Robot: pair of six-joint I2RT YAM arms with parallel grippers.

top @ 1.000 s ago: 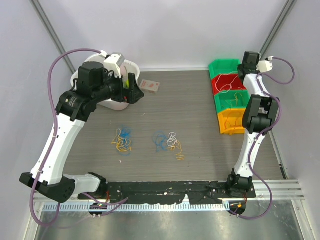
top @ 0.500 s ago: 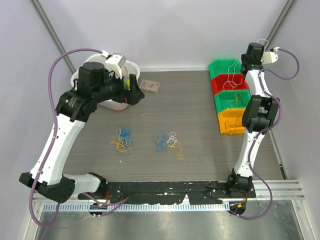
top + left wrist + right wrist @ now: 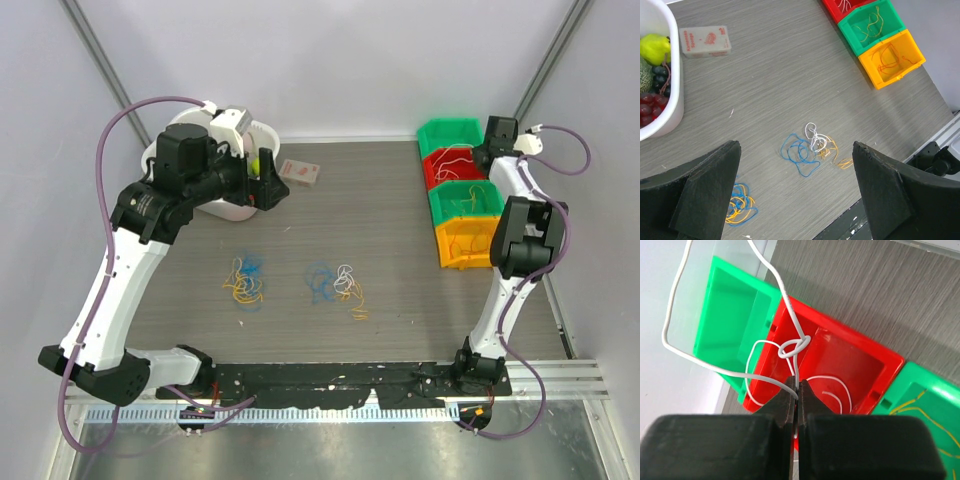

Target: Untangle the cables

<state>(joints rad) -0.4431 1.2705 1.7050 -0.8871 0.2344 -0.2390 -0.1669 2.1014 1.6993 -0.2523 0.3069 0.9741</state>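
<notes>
White cable [image 3: 791, 310], knotted, hangs pinched in the clamped right gripper [image 3: 797, 390] above the red bin [image 3: 850, 365] at two o'clock, seemingly mid-sorting; next comes release inside, while the wide-open left gripper [image 3: 795, 145] hovers at ten o'clock, tangles [image 3: 340, 282] lying mid-table.

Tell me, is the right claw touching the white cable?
Touching. The right wrist view shows the right claw shut on the white cable, with the strand pinched tight above the red bin.
</notes>
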